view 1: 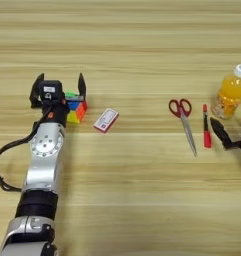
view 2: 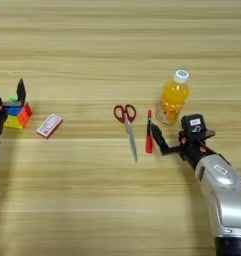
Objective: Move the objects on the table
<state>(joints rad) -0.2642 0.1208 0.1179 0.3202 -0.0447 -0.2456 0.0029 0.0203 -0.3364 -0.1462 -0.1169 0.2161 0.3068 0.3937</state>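
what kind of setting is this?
Likely a tabletop manipulation test setup: a bare light-brown wooden table with unrelated small items spread out, such as a multicoloured puzzle cube, red-handled scissors and a clear bottle of orange drink.

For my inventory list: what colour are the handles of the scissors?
Red. The scissors have red handles and grey blades, clearest in the left eye view.

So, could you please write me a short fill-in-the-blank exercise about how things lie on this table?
1. The left gripper has its open fingers on either side of the ____.
2. The small red-and-white card lies between the puzzle cube and the ____.
3. The red pen lies between the scissors and the ____ gripper.
4. The bottle of orange drink has a ____ cap.

Missing words: puzzle cube; scissors; right; white
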